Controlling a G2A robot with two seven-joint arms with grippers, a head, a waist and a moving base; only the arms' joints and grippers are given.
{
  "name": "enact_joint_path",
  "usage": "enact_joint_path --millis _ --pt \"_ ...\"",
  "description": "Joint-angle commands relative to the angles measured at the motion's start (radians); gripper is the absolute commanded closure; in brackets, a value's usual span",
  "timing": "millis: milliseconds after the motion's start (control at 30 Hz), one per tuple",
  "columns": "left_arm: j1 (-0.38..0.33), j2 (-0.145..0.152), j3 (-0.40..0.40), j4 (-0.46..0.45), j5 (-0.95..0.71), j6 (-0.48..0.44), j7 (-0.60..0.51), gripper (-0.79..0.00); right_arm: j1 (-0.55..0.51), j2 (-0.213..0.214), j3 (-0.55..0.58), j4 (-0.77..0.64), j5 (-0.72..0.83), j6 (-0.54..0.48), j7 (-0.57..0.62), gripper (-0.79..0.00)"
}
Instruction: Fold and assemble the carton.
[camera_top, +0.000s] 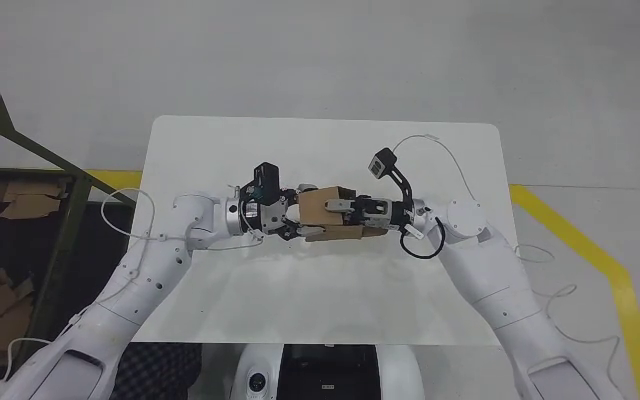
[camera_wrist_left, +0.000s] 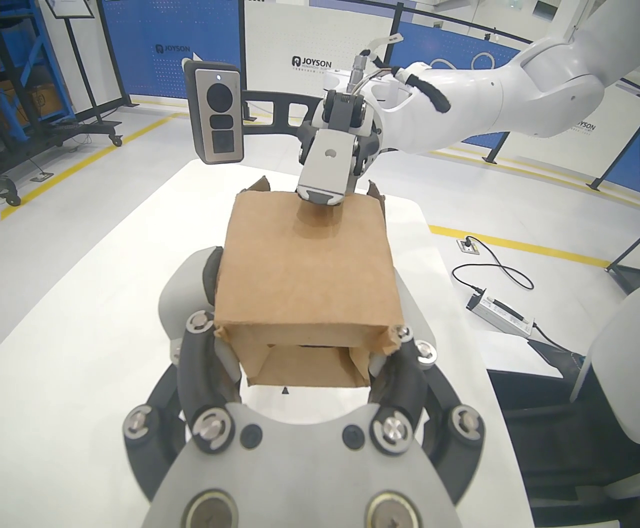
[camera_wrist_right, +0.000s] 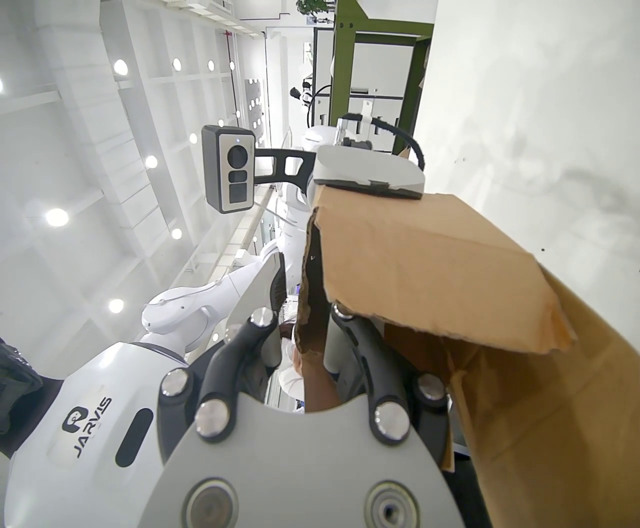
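A brown carton hangs above the middle of the white table, held between both arms. It is a squared-up tube with open ends and ragged flaps. My left gripper straddles one end of the carton, a finger pressed on each side wall. My right gripper is at the opposite end, and its upper finger lies on the top panel's far edge. In the right wrist view the right gripper has a wall of the carton between its fingers.
A green-framed rack with cardboard pieces stands off the table's left side. The right arm's camera stalk juts up near the carton. A power adapter with cable lies on the floor beyond the table edge.
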Motion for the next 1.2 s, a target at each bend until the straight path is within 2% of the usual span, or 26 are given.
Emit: enact_joint_path --millis 0,233,567,833,1000,1167 --pt "0.003 0.000 -0.005 0.000 0.004 0.000 0.008 -0.523 -0.004 0.003 0.009 -0.002 -0.001 -0.001 -0.002 -0.145" --pt "0.015 0.002 -0.025 0.004 0.027 0.000 0.029 -0.554 -0.027 0.019 0.060 -0.029 -0.027 0.006 -0.008 -0.129" --pt "0.039 0.002 -0.060 0.022 0.083 0.026 0.104 -0.493 -0.099 0.051 0.159 -0.119 -0.064 0.020 -0.017 -0.129" --pt "0.042 -0.001 -0.072 0.051 0.167 0.078 0.167 -0.554 -0.221 0.074 0.215 -0.257 -0.118 0.023 -0.040 -0.145" --pt "0.037 -0.006 -0.071 0.064 0.177 0.078 0.203 -0.548 -0.260 0.081 0.204 -0.308 -0.179 0.057 -0.064 -0.142" --pt "0.038 -0.008 -0.071 0.059 0.180 0.067 0.224 -0.551 -0.220 0.074 0.167 -0.283 -0.180 0.084 -0.099 -0.139"
